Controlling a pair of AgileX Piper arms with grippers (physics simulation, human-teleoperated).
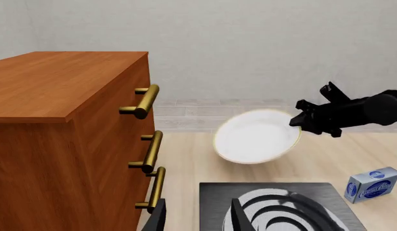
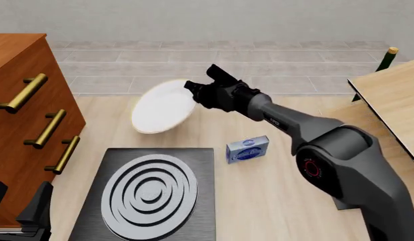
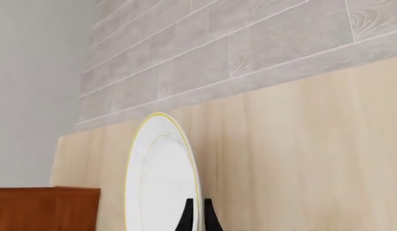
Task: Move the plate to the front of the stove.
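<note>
The plate (image 2: 163, 107) is held tilted above the desk (image 2: 274, 201), beyond the stove's (image 2: 193, 160) far edge, gripped at its rim by the clenched jaws of the right gripper (image 2: 192, 90). The left gripper (image 1: 197, 216) is seen with jaws released near the stove's near left corner, beside the wooden drawer cabinet (image 2: 19, 90). A small blue box (image 2: 247, 149) lies just right of the stove.

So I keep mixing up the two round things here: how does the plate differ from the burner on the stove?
The plate is plain white with a thin gold rim; the burner is light grey concentric rings. The plate is tilted, held at its edge by the right gripper; the burner lies flat in the dark stove. Both are round and look similar in width.
</note>
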